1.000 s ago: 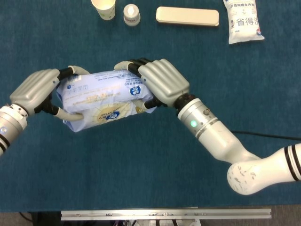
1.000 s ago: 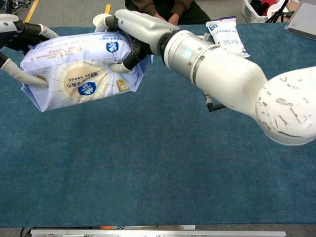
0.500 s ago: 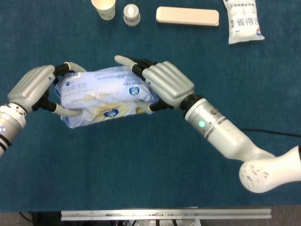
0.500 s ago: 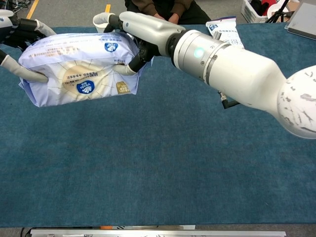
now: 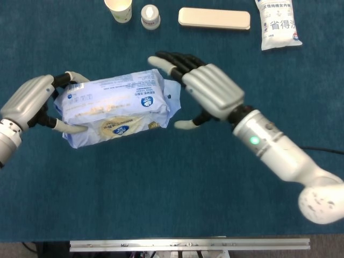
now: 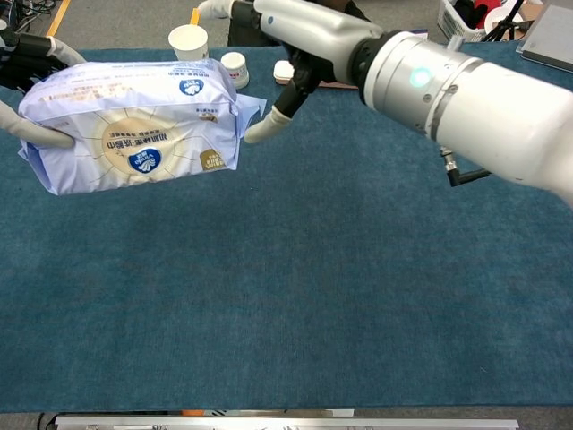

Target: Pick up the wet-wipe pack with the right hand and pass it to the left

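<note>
Wipes aloft: the soft, crinkly wet-wipe pack (image 5: 114,106) hangs above the blue felt table (image 5: 161,188), pinched at its left end by the left hand (image 5: 33,101). Right hand (image 5: 207,91), fingers spread, sits just beside the pack's right end, apart. Broad bare cloth lies below the pack

With the wet-wipe pack (image 5: 115,107) as landmark above the table (image 5: 161,204), the left hand (image 5: 29,102) grips its left end, the right hand (image 5: 207,94) hangs just right of it, and behind it lie a paper cup (image 5: 119,9), small bottle (image 5: 150,16), flat case (image 5: 214,18) and, far right, a printed pouch (image 5: 277,22).
</note>
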